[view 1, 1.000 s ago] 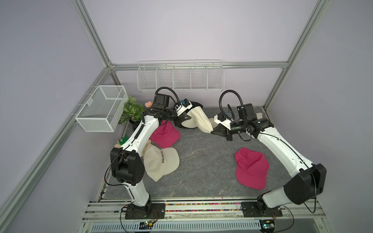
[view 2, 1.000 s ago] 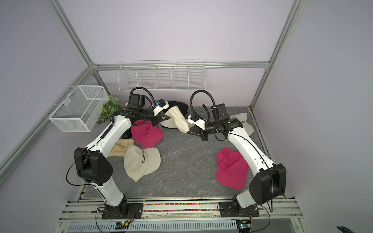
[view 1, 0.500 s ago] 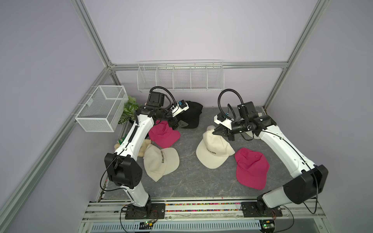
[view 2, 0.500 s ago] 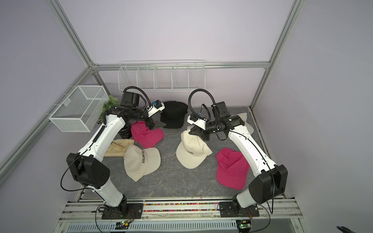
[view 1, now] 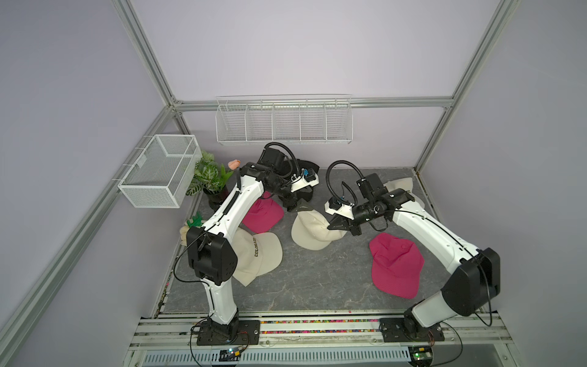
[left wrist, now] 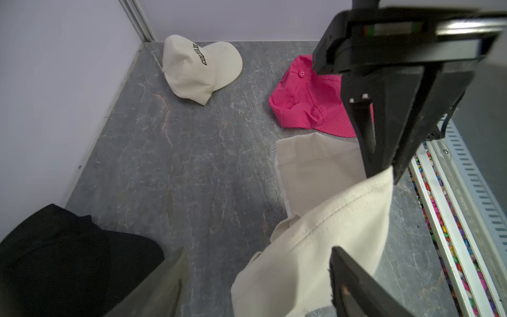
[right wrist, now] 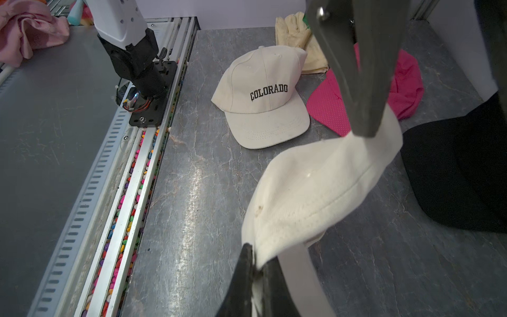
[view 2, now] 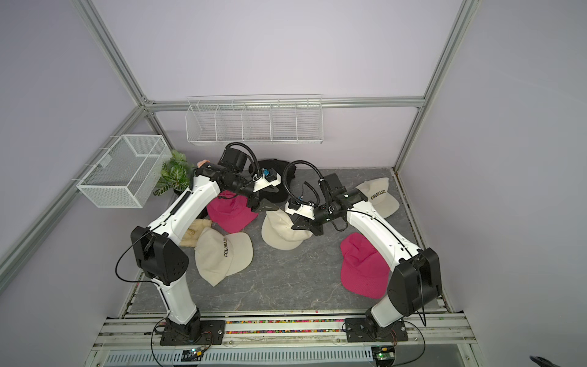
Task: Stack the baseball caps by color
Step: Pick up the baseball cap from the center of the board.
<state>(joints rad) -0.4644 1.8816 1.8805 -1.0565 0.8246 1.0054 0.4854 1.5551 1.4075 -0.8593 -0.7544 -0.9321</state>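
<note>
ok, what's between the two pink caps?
A cream cap, pinched by the right tool, sits between the rear pink cap and the front pink cap in both top views.

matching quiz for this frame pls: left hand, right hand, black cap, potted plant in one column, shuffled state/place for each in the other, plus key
Things
1. left hand
2. right hand
3. black cap
4. potted plant

State or place
A. in the back left corner
B. shut on a cream cap
C. open
D. at the back wall, near the middle

Pairs: 1-C, 2-B, 3-D, 4-A
</note>
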